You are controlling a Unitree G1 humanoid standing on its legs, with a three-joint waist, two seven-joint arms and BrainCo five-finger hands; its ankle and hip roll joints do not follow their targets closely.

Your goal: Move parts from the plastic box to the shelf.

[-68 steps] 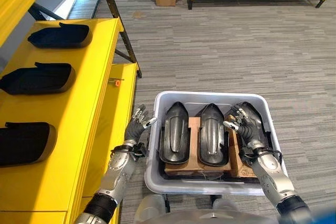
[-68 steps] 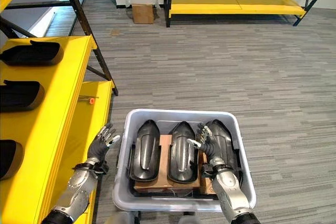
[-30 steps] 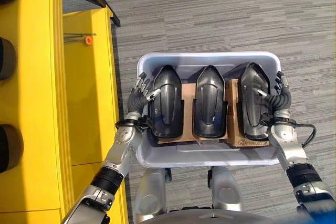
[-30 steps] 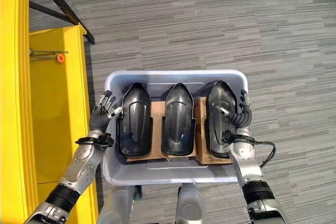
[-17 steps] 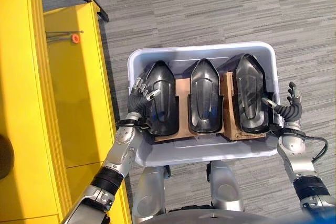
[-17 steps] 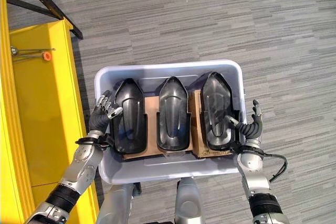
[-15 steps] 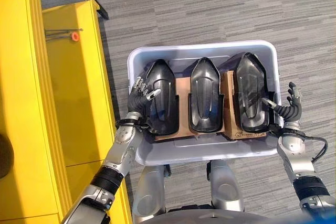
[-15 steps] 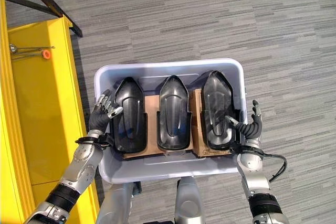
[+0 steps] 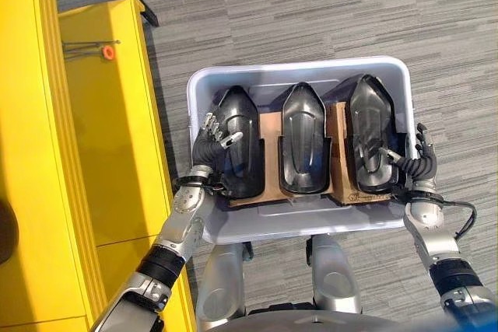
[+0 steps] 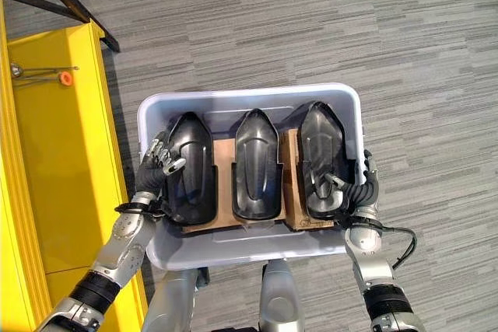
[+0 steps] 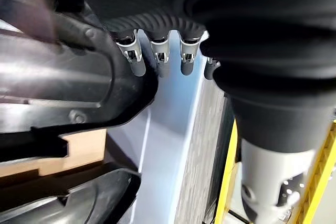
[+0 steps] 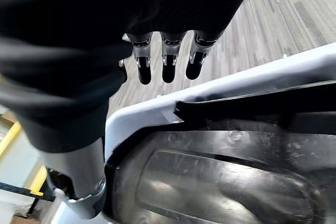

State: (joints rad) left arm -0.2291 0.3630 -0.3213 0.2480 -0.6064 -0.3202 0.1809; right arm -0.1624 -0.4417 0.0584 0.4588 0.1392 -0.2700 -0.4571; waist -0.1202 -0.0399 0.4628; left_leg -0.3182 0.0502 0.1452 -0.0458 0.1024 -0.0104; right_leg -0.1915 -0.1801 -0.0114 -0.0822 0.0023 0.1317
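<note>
Three black parts [image 9: 302, 148] lie lengthwise in the plastic box [image 9: 296, 225]; open left hand [image 9: 213, 139] and right hand [image 9: 411, 162] flank the outer ones.

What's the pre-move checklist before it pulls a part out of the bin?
1. Parts in the plastic box: three black moulded parts standing side by side on cardboard inserts. Ok.
2. Left hand: at the outer side of the left part, fingers relaxed, not curled round it. Ok, no grip yet.
3. Right hand: at the box's right wall, thumb above the right part, fingers outside the rim. Not ok for a lift.
4. Middle part: untouched. Ok.
5. Yellow shelf on the robot's left: bare surface beside the box; an orange-tipped tool lies farther along. Ok.
</note>
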